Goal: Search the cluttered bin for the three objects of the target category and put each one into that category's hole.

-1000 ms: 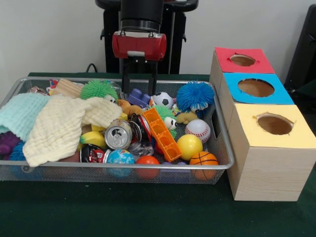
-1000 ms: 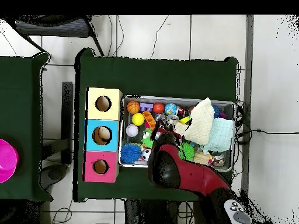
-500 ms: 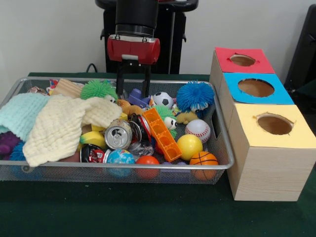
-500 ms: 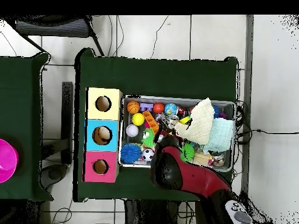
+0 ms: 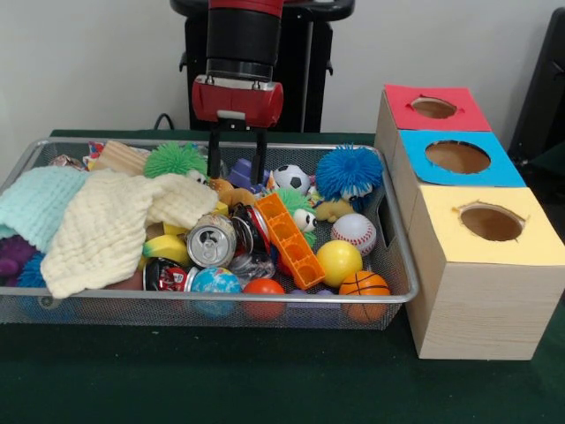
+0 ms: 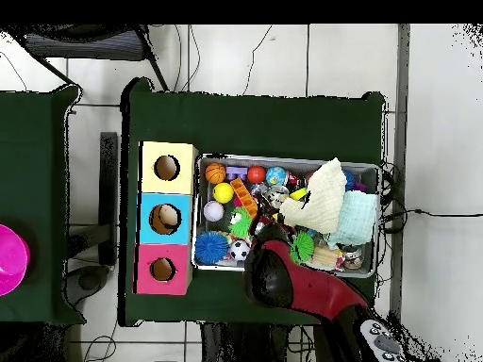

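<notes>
Between gripper (image 5: 237,173) fingers, purple block (image 5: 246,172)

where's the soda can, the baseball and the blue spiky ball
soda can (image 5: 212,241), front view, middle of its silver top
baseball (image 5: 354,231), front view, its white front
blue spiky ball (image 5: 349,171), front view, middle of its spikes

Red arm (image 6: 283,278) over cluttered bin (image 6: 203,168)

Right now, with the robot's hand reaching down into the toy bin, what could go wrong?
The open hand straddles the blue block, packed among the soccer ball and the brown plush toy, so it might pinch a neighbour too. The cream cloth may hide other toys, so some could be missed.
</notes>
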Tool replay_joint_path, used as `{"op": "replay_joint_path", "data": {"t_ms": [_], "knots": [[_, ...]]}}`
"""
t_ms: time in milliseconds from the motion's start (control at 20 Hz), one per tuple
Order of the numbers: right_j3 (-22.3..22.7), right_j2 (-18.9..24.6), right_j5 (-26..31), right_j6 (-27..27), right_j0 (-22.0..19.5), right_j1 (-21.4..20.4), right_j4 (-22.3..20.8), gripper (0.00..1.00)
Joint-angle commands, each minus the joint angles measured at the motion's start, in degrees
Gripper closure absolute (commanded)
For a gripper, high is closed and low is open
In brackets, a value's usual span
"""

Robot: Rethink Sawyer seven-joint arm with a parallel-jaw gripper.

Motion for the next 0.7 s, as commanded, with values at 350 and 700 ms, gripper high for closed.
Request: {"op": "replay_joint_path", "data": {"t_ms": [350,700], "knots": [[-1.4,-0.1,-7.8,13.2,1.5,4.6,2.9,0.00],[-1.4,-0.2,-8.3,13.0,1.5,5.3,2.7,0.00]]}}
